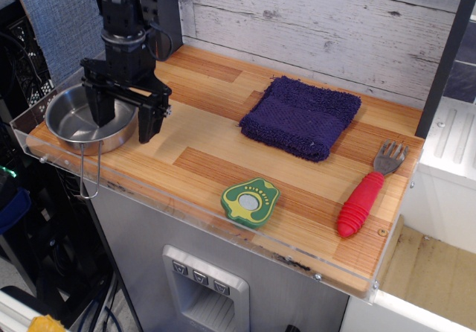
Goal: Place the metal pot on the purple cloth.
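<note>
Shiny round stainless-steel pot (74,123) sits at the left end of the wooden counter (216,161), its thin wire loop handle (89,172) hanging over the front edge. From my remote view, my black gripper (125,122) stands spread wide astride the pot's right rim, one finger inside the bowl and the other on the counter outside, holding nothing. Well to the right lies the dark purple knitted cloth (301,116). Near the front edge rest a green avocado-shaped toy (249,201) and a red-handled fork (366,192).
</note>
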`<action>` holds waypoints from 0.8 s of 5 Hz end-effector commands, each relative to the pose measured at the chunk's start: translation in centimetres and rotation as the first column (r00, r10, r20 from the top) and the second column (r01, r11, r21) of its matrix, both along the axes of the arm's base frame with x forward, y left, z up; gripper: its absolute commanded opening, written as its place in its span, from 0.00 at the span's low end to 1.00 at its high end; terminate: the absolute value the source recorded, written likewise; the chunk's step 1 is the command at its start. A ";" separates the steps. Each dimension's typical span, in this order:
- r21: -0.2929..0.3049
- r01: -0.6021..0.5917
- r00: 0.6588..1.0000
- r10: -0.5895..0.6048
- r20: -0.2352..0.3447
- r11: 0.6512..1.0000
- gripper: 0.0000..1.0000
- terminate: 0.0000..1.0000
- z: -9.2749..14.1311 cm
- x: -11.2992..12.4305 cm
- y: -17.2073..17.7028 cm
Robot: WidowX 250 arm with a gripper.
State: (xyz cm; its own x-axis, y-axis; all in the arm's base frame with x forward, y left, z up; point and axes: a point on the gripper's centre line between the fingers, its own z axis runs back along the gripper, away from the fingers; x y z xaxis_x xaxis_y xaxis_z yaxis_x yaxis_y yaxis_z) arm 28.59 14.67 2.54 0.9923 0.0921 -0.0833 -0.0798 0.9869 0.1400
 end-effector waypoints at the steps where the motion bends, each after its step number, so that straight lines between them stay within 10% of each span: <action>1: 0.011 -0.013 1.000 0.012 0.015 1.000 1.00 0.00 0.3 0.8 0.6; 2: 0.011 0.013 1.000 -0.013 0.027 1.000 0.00 0.00 0.4 0.9 0.4; 4: 0.029 0.027 0.999 -0.028 0.040 0.999 0.00 0.00 1.2 0.7 -0.2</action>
State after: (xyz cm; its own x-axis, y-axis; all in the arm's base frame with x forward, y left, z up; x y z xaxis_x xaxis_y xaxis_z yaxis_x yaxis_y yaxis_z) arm 28.78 14.27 1.29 0.9908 0.0813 -0.1081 -0.0659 0.9881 0.1389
